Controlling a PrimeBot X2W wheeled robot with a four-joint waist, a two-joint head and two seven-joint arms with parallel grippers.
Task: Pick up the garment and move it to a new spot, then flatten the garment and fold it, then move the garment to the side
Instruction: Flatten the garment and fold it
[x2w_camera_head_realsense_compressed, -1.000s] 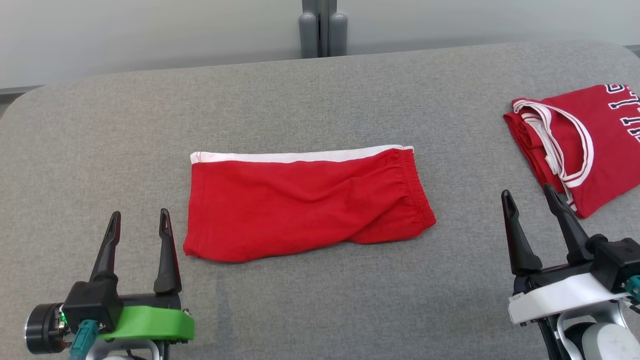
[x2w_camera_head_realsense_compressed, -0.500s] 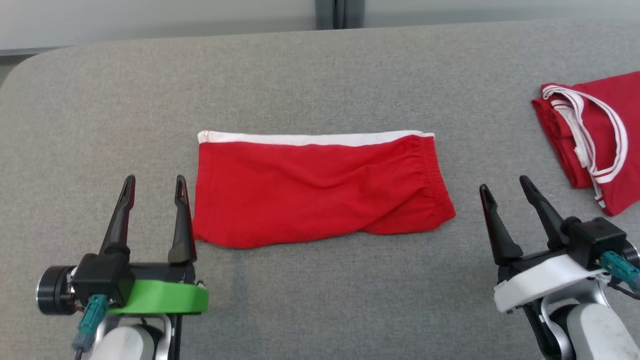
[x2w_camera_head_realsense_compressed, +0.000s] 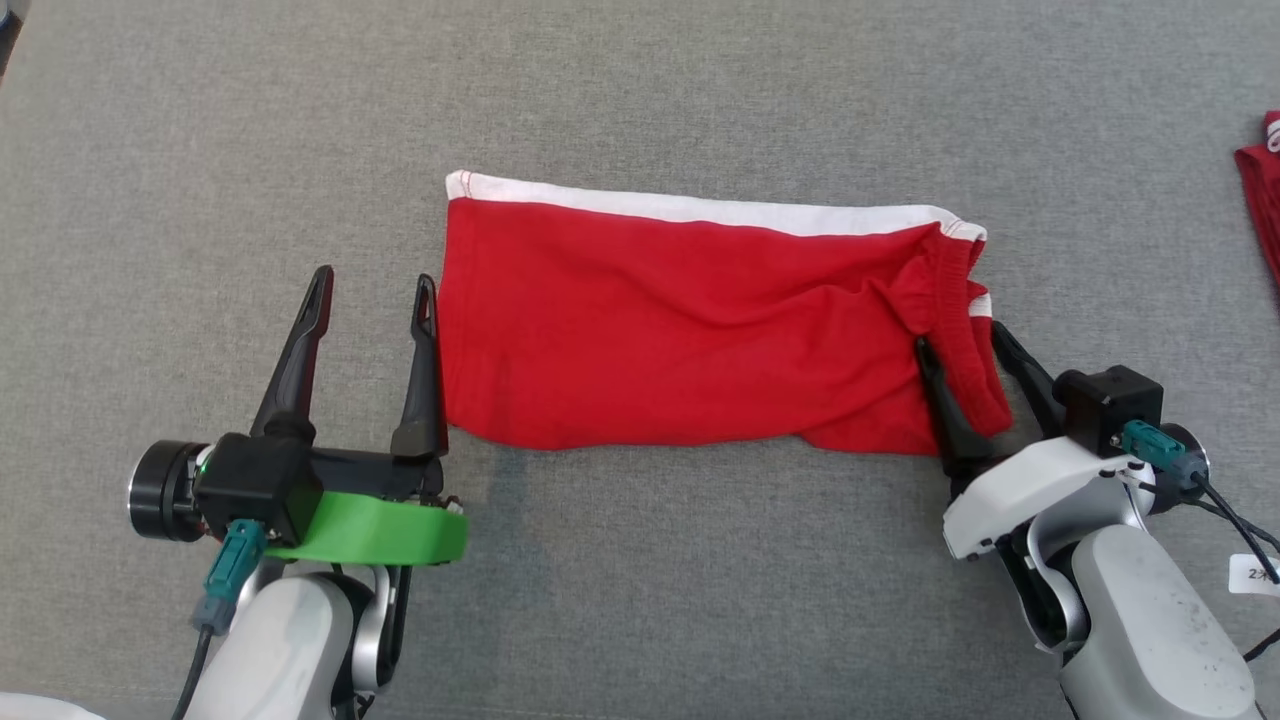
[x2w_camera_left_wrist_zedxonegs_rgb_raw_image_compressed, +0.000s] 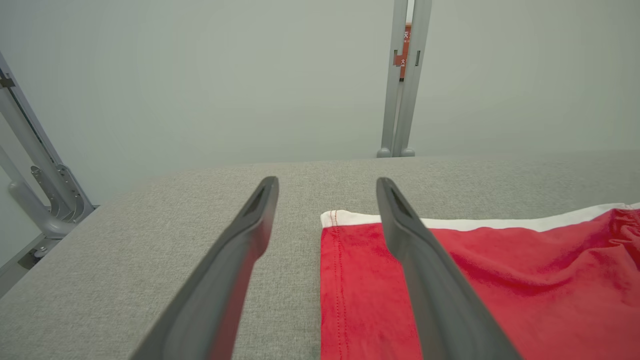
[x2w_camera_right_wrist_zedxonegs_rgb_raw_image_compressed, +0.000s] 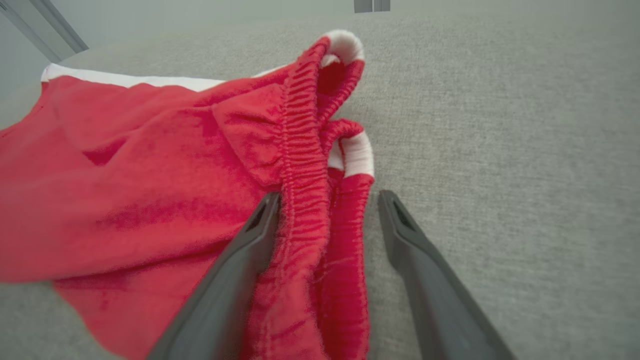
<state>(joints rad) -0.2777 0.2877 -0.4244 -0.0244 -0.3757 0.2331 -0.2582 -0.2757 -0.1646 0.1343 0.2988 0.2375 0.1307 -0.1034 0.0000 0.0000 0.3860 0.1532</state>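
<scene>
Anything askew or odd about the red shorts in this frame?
Yes: the red shorts lie flat except at the waistband end, where the elastic is bunched and rucked up inside the open right end effector. The white trim curls upward there. No damage visible.

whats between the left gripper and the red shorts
Nothing but bare grey table cover, seen in the head view, separates the left gripper from the red shorts.

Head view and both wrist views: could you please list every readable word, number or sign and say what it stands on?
"2": white tag at the head view's right edge; what follows is too blurred to read.
Orange-red sign behind the grey post: characters, mostly hidden, unreadable.
Red shorts: no text.
</scene>
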